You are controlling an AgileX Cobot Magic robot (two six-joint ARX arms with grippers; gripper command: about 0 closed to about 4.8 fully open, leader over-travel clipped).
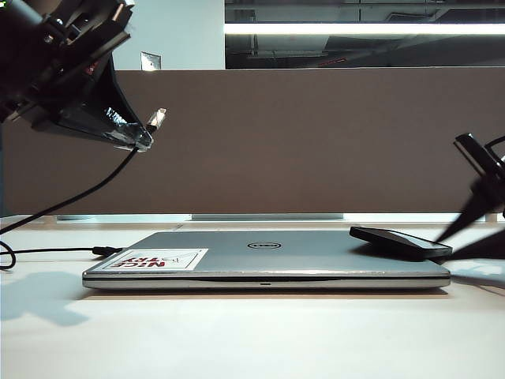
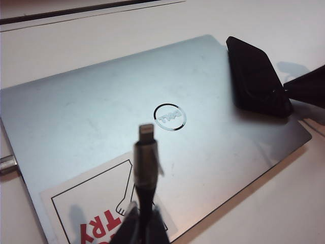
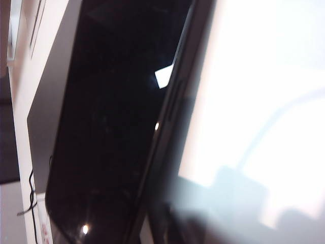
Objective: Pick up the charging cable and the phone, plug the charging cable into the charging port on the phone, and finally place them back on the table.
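Cable (image 2: 144,168) held up tight in left hand (image 1: 134,138), phone (image 1: 400,242) at right hand (image 1: 473,237) (grip unclear), not plugged in.

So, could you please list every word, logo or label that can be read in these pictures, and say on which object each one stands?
"DELL": round logo in the middle of the closed silver laptop lid.
"NICE TRY": red letters on the white sticker on the lid's corner, upside down in the exterior view; the left wrist view shows only "TRY".
The phone, charging cable and both grippers bear no readable text.
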